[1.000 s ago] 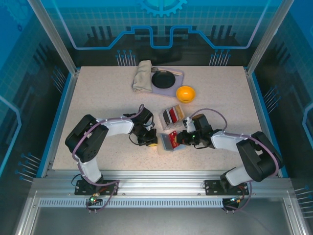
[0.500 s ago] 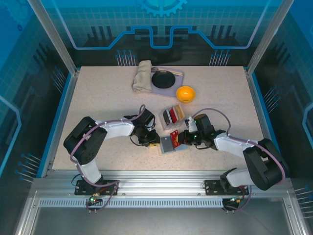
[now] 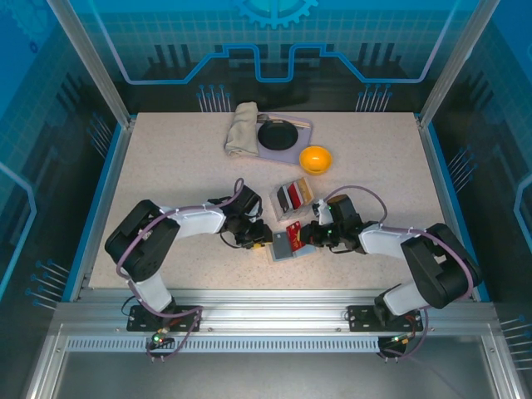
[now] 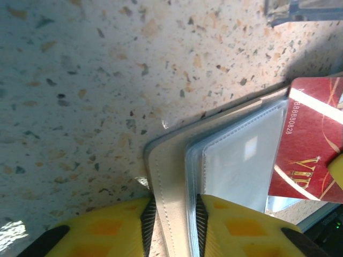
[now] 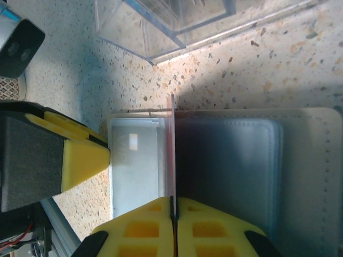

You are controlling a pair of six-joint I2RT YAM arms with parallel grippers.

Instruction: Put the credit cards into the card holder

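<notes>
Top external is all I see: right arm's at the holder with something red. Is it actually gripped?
Observer: Yes. The right gripper has its jaws shut on the red card, which stands edge-on over the open card holder.
Operator: Where over it?
Observer: Along the line between a clear pocket and the grey-blue page. I can't tell if it is in a slot.
Operator: Left arm?
Observer: The left gripper has its jaws either side of the holder's beige edge. Whether they press it, I can't tell.
</notes>
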